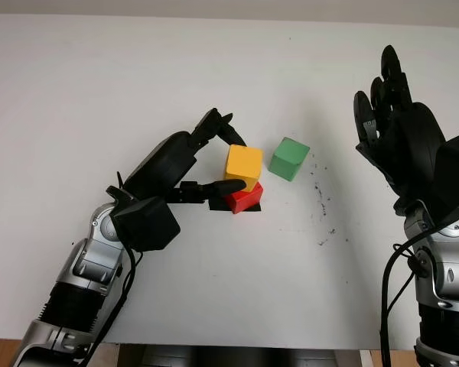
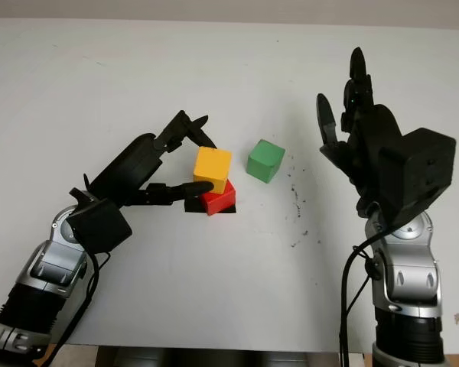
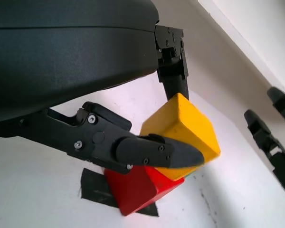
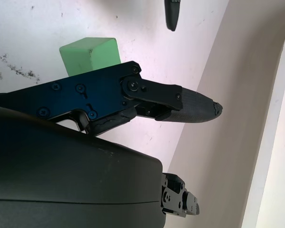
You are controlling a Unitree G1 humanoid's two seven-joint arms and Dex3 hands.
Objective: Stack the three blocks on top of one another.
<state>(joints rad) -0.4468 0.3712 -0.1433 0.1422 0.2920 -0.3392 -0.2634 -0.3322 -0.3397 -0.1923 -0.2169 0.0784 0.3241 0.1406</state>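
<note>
Black-fingered, my left hand (image 1: 214, 157) grips one yellow wooden cube (image 1: 243, 166) seated on one red wooden cube (image 1: 245, 199). Just beyond it sits one green wooden cube (image 1: 290, 158); my right hand (image 1: 394, 130) hovers open, off to its right.

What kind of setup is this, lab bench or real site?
Likely a lab test bench: a plain white tabletop with scuff marks, holding just three coloured cubes. The left hand grips the yellow cube on the red cube; the green cube stands apart, the open right hand raised beside it.
</note>
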